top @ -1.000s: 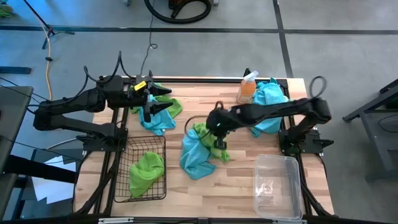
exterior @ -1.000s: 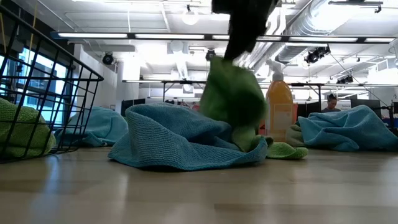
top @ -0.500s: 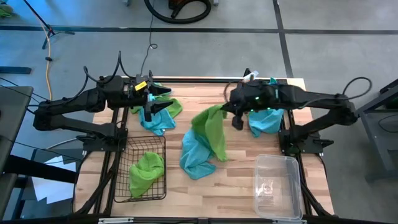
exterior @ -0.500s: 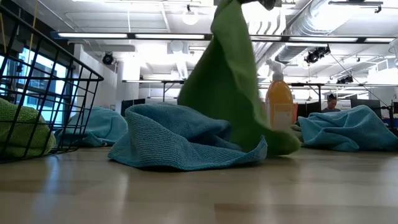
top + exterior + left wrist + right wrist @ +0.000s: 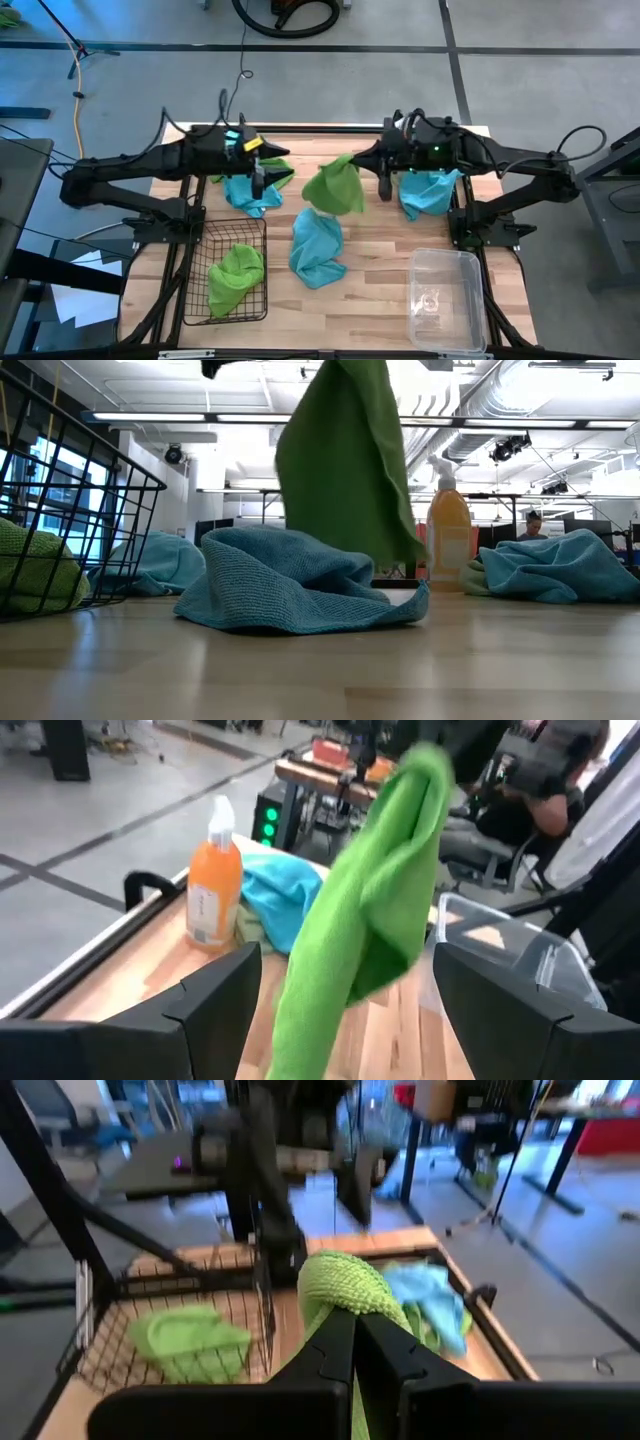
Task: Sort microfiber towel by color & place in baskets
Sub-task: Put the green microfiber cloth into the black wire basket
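Soft, light and limp, by the look of it: green towel (image 5: 334, 188) hanging in loose folds at centre of the high view, clear of the bench (image 5: 385, 250), pinched at one top corner only. Likely to swing and drape over whatever lies beneath; no risk of breakage, some risk of slipping from a thin pinch, fuzzy pile probably helping the hold. Best taken at a bunched edge or corner, as here. Right claw (image 5: 376, 160), upper centre-right of the high view, shut tight on that corner, seen in its wrist view as green cloth wadded between closed fingers (image 5: 335, 1355). Left claw (image 5: 262, 172), upper centre-left, spread wide and holding nothing, aimed at the hanging towel in its own wrist view, above a heap of blue and green cloths (image 5: 252, 188) at the bench's upper left. Another blue towel (image 5: 316, 246) crumpled on the bench just below the lifted one; a further blue one (image 5: 428, 190) at upper right beside the orange spray bottle (image 5: 449, 532). Wire basket (image 5: 200, 300) at lower left already holding a green cloth (image 5: 236, 272); clear plastic basket (image 5: 472, 268) at lower right with no towel in it.
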Robot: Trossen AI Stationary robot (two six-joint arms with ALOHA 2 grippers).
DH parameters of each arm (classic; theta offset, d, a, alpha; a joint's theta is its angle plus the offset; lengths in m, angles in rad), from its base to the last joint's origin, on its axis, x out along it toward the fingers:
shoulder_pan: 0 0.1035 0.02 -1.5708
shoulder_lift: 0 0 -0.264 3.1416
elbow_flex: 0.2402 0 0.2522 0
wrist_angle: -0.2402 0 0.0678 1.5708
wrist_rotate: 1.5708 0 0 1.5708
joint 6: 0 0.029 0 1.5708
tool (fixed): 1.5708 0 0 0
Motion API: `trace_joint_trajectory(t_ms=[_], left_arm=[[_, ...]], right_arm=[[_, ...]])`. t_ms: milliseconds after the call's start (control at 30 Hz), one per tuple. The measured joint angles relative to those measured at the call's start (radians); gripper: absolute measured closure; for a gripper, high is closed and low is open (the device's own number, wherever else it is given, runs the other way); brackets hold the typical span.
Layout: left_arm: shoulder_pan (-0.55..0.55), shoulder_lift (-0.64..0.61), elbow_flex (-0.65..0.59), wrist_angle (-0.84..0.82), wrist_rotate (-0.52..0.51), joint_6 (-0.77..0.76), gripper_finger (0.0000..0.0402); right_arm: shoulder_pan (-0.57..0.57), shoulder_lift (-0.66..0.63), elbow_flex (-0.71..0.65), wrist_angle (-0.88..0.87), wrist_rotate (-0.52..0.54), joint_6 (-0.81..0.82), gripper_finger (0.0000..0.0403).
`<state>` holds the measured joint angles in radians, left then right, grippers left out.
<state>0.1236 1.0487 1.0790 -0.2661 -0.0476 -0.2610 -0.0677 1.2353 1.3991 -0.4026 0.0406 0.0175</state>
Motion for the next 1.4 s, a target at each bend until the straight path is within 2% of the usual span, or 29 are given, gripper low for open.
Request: trace_joint_trajectory(t_ms=[433, 633, 733, 1000, 1300, 1400], left_arm=[[-0.055, 0.165, 0.000, 0.208, 0.011, 0.055, 0.0116], [-0.081, 0.165, 0.000, 0.206, 0.003, 0.074, 0.0099], [-0.088, 0.179, 0.000, 0.194, -0.045, 0.115, 0.0088], [-0.082, 0.270, 0.000, 0.232, -0.054, 0.117, 0.0070], [-0.082, 0.380, 0.000, 0.457, -0.038, 0.116, 0.0070], [-0.082, 0.421, 0.000, 0.524, -0.004, 0.114, 0.0070]], right_arm=[[0.000, -0.007, 0.000, 0.064, -0.037, -0.019, 0.0403], [0.000, -0.007, 0.000, 0.064, -0.038, -0.018, 0.0403], [0.000, -0.007, 0.000, 0.065, -0.047, -0.018, 0.0403], [0.000, -0.007, 0.000, 0.073, -0.052, -0.018, 0.0403], [0.000, -0.007, 0.000, 0.080, -0.053, -0.018, 0.0403], [0.000, -0.007, 0.000, 0.085, -0.053, -0.018, 0.0403]])
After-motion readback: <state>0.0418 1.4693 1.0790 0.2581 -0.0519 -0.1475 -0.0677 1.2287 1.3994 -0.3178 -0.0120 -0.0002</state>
